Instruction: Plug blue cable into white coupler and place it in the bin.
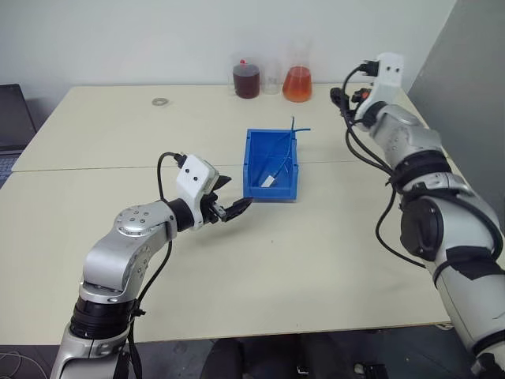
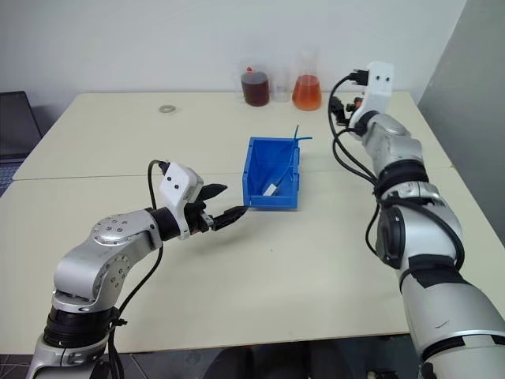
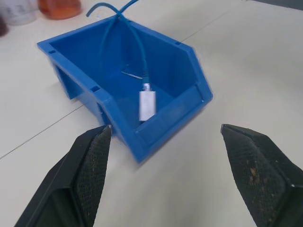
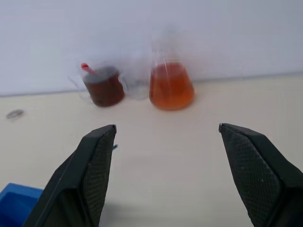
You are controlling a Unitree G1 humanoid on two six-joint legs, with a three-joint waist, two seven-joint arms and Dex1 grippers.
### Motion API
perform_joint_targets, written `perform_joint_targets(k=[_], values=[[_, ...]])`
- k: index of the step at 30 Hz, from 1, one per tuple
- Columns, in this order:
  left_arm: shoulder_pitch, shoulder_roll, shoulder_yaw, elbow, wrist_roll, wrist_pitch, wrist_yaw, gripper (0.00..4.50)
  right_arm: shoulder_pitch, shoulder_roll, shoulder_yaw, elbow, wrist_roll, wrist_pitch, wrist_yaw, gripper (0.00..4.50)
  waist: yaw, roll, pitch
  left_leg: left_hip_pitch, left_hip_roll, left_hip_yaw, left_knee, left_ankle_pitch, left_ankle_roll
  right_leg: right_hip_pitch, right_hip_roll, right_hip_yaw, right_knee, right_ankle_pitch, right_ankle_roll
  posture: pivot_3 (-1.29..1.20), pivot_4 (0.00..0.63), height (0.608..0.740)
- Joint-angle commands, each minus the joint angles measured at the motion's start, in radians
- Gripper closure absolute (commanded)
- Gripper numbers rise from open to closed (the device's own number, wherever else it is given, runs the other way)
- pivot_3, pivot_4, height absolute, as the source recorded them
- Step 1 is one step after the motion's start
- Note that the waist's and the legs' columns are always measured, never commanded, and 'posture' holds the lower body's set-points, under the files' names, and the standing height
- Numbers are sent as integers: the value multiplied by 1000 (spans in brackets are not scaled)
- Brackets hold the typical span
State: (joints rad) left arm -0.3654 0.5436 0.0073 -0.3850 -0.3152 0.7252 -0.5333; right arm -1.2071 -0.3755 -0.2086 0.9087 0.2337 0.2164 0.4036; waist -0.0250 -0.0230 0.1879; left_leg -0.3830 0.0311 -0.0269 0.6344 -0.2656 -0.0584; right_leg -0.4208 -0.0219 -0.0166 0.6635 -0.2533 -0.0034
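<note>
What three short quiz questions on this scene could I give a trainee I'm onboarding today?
1. True or false: the coupler lies inside the bin.
2. What is plugged into the coupler?
3. The left gripper is: A) open, holding nothing B) shut on the cable C) holding the bin.

Key: 1 true. 2 the cable, which runs up over the bin's back wall. 3 A.
</note>
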Motion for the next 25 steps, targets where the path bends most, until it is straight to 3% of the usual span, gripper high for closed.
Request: perform_joint_targets(k=[1,6,12,16,21,25], values=[[46,-28,18,-3,95,-85,116,642,347,4,64,-585,18,31,50,815,2,0,0,0,1,0,0,0,0,1,0,0,0,0,0,0,150,740],[112,-119,82,18,142,-173,245,642,830,32,95,-1182,-32,33,-53,815,18,1,-1,-9,2,2,11,0,0,-5,-1,4,3,0,2,0,150,740],[234,-132,114,-9,149,-241,250,642,1167,131,185,-1446,-63,43,-135,815,15,1,-1,2,0,1,10,-2,2,2,2,6,2,0,12,0,150,740],[243,-98,163,-17,59,-190,165,642,1175,152,243,-1454,-27,66,-90,815,13,0,-1,3,0,1,11,2,7,2,4,6,2,8,12,0,150,740],[197,1,227,25,-12,-139,78,642,1086,81,180,-1357,-16,77,-48,815,7,0,-1,3,-1,1,11,10,19,2,6,5,0,11,9,0,150,740],[189,-8,288,46,-27,-171,102,642,1068,67,152,-1280,-32,29,-56,815,8,-1,-1,3,-3,1,11,11,21,3,6,6,0,12,11,0,150,740]])
